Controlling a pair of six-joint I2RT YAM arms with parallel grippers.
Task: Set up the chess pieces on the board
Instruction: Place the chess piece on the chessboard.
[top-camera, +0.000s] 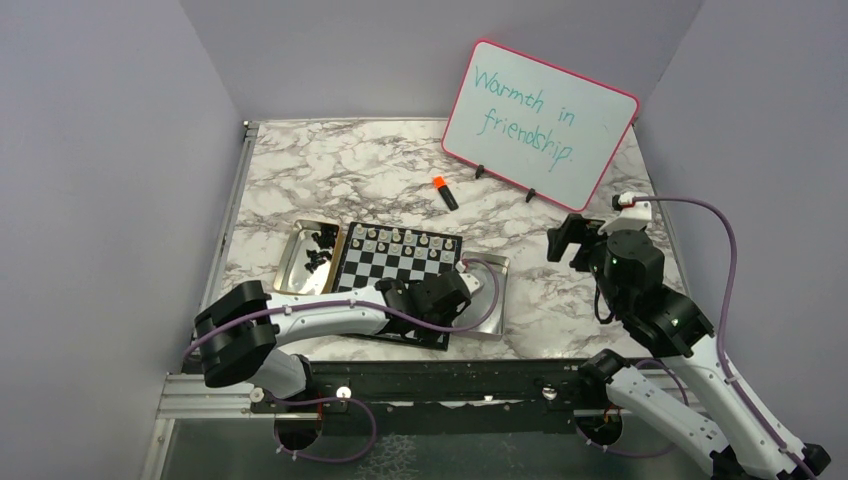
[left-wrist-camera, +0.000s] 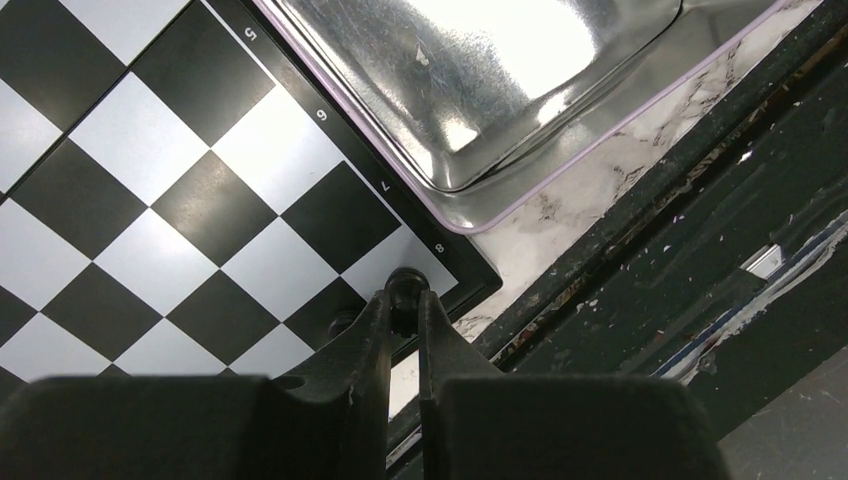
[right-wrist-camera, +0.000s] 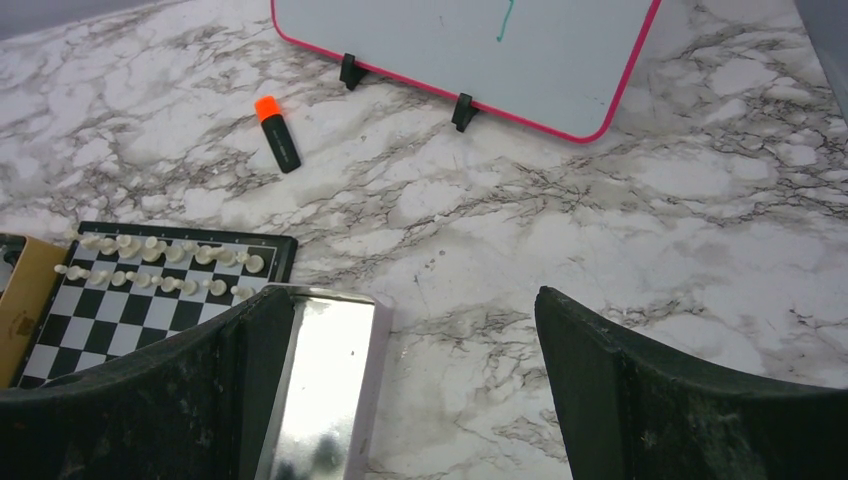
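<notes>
One black piece (left-wrist-camera: 403, 288) pinched in my almost-closed left jaws; board (left-wrist-camera: 190, 205) corner square directly beneath them. Best lowered upright, centred, then released slowly. Right jaws wide apart, empty.

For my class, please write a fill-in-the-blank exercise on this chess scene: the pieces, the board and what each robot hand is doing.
1. The left hand is shut on a small ___ chess piece.
2. The pale pieces stand in ___ rows along the far edge of the board.
3. The right hand is ___ and holds nothing.
4. The marker on the table has an ___ cap.

Missing words: black; two; open; orange.
</notes>
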